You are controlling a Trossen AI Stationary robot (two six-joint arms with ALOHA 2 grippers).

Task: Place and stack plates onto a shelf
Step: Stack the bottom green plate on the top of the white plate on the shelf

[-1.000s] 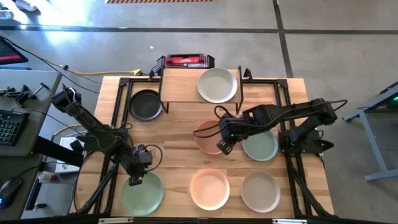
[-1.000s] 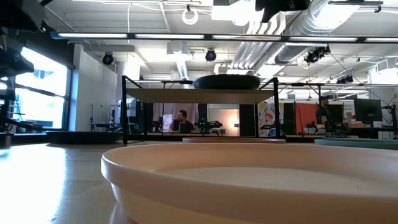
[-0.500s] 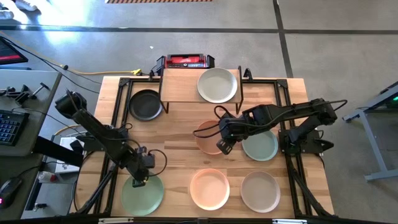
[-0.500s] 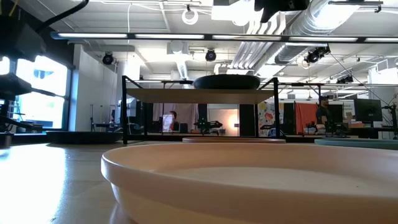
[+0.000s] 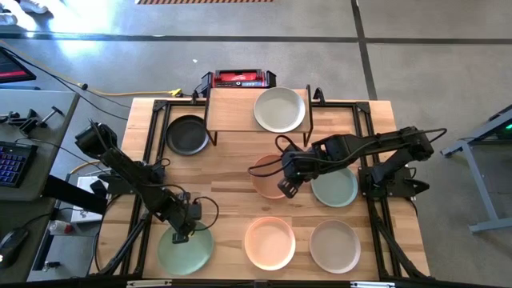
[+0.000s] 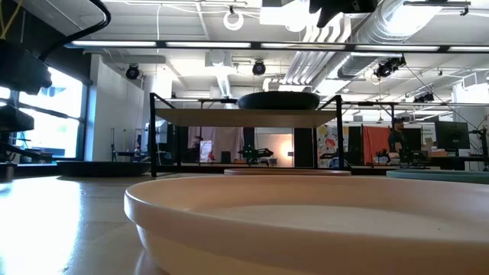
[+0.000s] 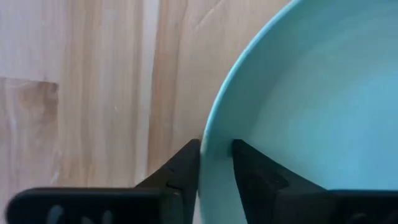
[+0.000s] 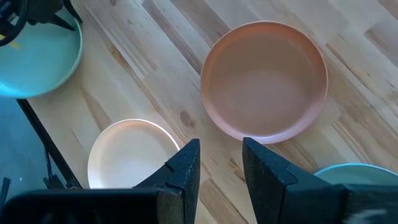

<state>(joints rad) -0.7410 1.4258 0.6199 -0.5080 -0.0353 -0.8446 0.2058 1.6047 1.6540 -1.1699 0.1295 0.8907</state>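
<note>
My left gripper [image 5: 182, 234] [image 7: 216, 155] points down at the far rim of a pale green plate [image 5: 186, 250] near the table's near-left corner and is closing on it. My right gripper [image 5: 286, 190] [image 8: 221, 155] hovers open at mid-table, beside a peach-pink plate [image 5: 269, 176] [image 8: 264, 81], touching nothing. The shelf [image 5: 232, 112] [image 6: 244, 118] stands at the far edge with a cream-white plate [image 5: 279, 110] on its right half. On the table lie a black plate [image 5: 187, 134], a second pale green plate [image 5: 336, 188], a second peach plate [image 5: 270, 242] and a beige plate [image 5: 334, 246]. My left gripper straddles the pale green plate's far rim [image 7: 214, 134], one finger [image 7: 186, 168] outside the rim and one finger [image 7: 252, 171] inside the dish. The fingers come from above, pointing down. The plate lies flat on the table.
A red-and-black device [image 5: 240, 78] sits behind the shelf. Black frame rails [image 5: 152, 128] run along both table sides. Bare wood lies between the black plate and the plate at my left gripper, and the shelf's left half is bare. In the low view the near peach plate [image 6: 306, 221] fills the foreground.
My left arm has moved a little toward the near edge and to the right, coming down onto the far rim of the pale green plate. The plates have stayed where they were.
</note>
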